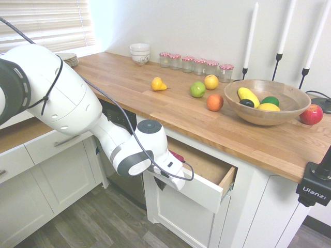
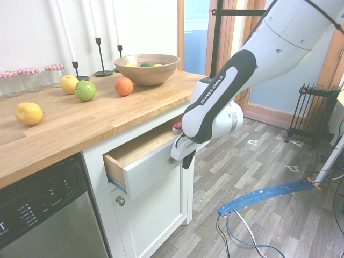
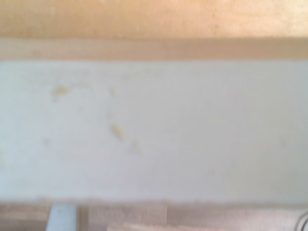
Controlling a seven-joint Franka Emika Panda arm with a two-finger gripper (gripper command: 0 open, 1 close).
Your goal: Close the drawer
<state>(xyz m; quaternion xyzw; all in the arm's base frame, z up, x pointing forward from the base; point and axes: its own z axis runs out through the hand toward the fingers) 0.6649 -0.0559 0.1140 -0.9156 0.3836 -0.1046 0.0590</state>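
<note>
At the kitchen worktop: a white Franka arm (image 2: 285, 32) reaches down to a white-fronted, pale-wood drawer (image 2: 148, 169), which stands pulled out beneath the light wooden worktop (image 1: 155, 103).
Drawer and jaws: the drawer's front panel lies right beside the jaws (image 2: 188, 160), which point down on its outer side, close to the round metal knob (image 2: 172, 160); whether they touch the panel cannot be told.
Jaws: closed together, gripping nothing that shows.
Close view: the wrist camera meets the panel's white face, marked with small tan spots.
Lettering on the arm: "FRANKA EMIKA", in capitals along a dark band.
Lettering at the worktop's edge: "Ulanzi", in white on a black bracket (image 1: 314, 185).
Dishwasher: the black control panel (image 2: 40, 191) bears pale print too small to read, save a "T" at the picture's edge.
On the worktop: a round wooden bowl (image 1: 266, 103) holds fruit, with a green apple (image 1: 197, 89), an orange (image 1: 214, 102) and glass jars with red-and-white lids (image 1: 187, 64) near it.
</note>
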